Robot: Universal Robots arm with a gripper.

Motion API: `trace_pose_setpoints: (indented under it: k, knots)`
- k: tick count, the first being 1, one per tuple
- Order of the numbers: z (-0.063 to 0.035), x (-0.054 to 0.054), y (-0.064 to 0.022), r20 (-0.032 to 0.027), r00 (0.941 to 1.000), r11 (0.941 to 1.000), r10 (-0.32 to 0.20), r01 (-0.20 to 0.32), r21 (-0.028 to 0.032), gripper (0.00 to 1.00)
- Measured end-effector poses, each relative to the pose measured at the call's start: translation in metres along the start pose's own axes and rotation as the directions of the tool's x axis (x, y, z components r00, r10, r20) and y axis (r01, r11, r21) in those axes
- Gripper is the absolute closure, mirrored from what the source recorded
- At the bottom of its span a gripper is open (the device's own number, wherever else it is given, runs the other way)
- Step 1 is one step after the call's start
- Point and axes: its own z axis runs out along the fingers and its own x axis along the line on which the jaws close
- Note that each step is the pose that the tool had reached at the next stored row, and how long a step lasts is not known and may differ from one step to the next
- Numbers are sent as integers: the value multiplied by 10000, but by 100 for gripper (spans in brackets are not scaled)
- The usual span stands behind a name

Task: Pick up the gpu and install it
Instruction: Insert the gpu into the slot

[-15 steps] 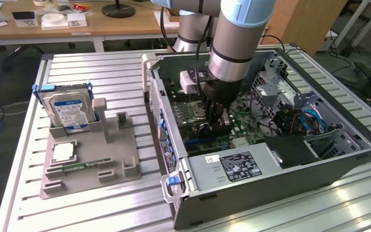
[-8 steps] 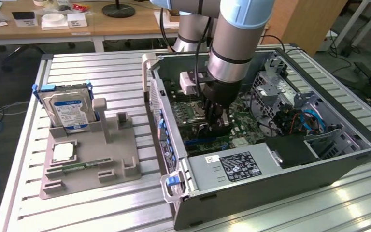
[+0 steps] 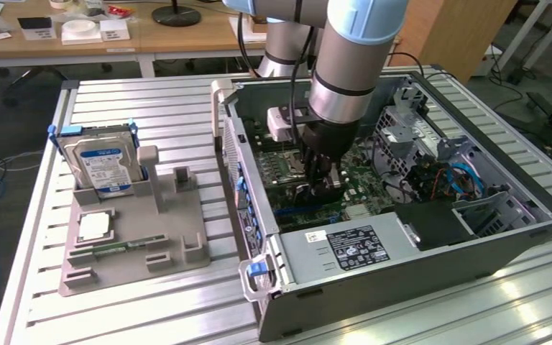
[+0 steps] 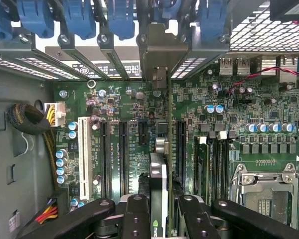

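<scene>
The exterior view takes in the whole setting: the pale-blue and silver arm reaches down into an open tower computer case (image 3: 506,237) lying on its side on a ribbed aluminium table (image 3: 141,100), with the black gripper (image 3: 319,183) low over the green motherboard. Well away from the gripper, toward the exterior view's left, a grey moulded fixture (image 3: 132,237) holds a boxy silver hard drive (image 3: 103,165) with a blue label standing upright, and a small narrow memory stick (image 3: 123,246) lying flat. A silver power supply (image 3: 353,244) with a black label sits in the case just beside the gripper.

The wrist view gives the close detail. The gripper's two matte black fingers (image 4: 134,214) stand narrow, clamped on the gpu (image 4: 158,169), which is seen edge-on as a thin card running straight ahead from the gripper. Its flat silver end bracket (image 4: 157,55) reaches the case's rear wall, among blue plastic latches (image 4: 122,17). Long black expansion slots (image 4: 123,149) and one white slot (image 4: 83,149) lie parallel to the card on one side; a shiny metal CPU socket (image 4: 264,191) lies on the other.
</scene>
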Motion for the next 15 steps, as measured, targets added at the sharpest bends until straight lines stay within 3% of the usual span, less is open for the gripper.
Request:
trace_pose_setpoints:
  k: [10, 15]
  knots:
    - [-19, -1, 4, 3, 10000, 10000, -47, 47, 59, 73]
    - [-13, -1, 46, 3, 10000, 9999, -50, 50, 103, 73]
